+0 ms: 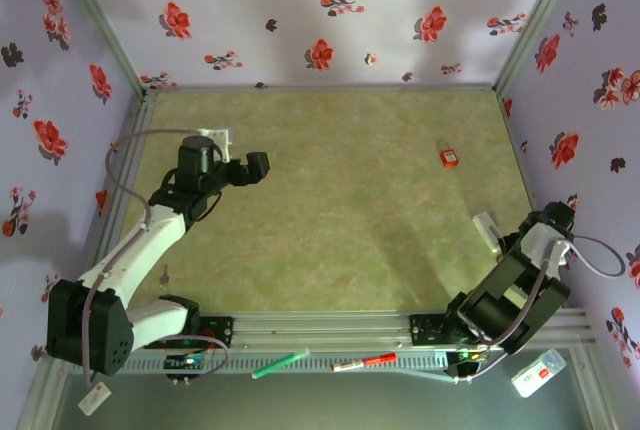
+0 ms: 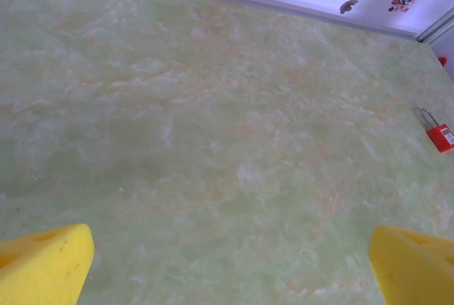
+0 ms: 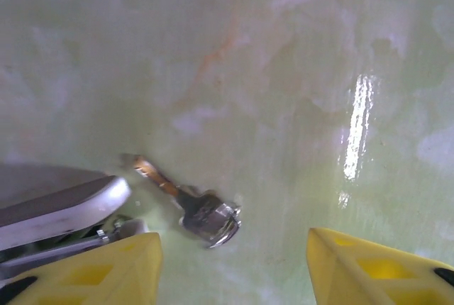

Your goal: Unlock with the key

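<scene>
Right tool (image 3: pixel 233 237), jaws apart, straddles the loose key (image 3: pixel 206 214); left tool (image 2: pixel 230 233) wide, empty.

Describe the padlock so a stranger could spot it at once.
Look at the green table, in its far right part, short of the flowered back wall. A small padlock lies there alone. It is the one red thing on the tabletop, with a thin metal loop.

Open middle, crowded right edge
You have bare table (image 1: pixel 340 210) on every side of the padlock (image 1: pixel 449 158); near the right wall (image 1: pixel 590 100), a grey slab (image 3: pixel 60 206) lies just beside the key (image 3: pixel 206 214), closing that side.
</scene>
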Controlling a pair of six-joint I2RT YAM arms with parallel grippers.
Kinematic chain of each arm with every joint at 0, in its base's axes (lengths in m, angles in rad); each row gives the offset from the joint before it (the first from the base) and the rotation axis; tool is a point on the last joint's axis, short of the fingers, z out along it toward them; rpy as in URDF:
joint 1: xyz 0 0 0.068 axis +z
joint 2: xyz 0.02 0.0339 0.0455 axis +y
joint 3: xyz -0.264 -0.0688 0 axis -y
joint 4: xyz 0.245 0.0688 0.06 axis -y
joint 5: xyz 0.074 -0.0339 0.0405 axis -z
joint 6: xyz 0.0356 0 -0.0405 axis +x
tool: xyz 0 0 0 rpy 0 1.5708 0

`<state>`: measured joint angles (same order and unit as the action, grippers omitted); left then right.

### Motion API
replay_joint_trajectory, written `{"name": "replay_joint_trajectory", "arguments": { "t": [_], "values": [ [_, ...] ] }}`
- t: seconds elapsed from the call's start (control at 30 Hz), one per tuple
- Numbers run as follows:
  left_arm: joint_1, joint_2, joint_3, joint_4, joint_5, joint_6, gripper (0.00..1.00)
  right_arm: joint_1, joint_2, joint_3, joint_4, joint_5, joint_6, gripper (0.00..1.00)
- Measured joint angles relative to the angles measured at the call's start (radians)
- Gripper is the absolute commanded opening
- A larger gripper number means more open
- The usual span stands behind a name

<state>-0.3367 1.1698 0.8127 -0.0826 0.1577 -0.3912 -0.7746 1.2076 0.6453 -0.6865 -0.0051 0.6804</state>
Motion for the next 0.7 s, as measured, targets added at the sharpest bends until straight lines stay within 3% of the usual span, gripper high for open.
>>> {"name": "replay_joint_trajectory", "arguments": {
  "t": [0.7],
  "values": [
    [0.000, 0.023, -0.008, 0.018, 0.027, 0.000, 1.00, 0.000, 0.108, 0.005, 0.023, -0.048, -0.008, 0.50]
  ]
}}
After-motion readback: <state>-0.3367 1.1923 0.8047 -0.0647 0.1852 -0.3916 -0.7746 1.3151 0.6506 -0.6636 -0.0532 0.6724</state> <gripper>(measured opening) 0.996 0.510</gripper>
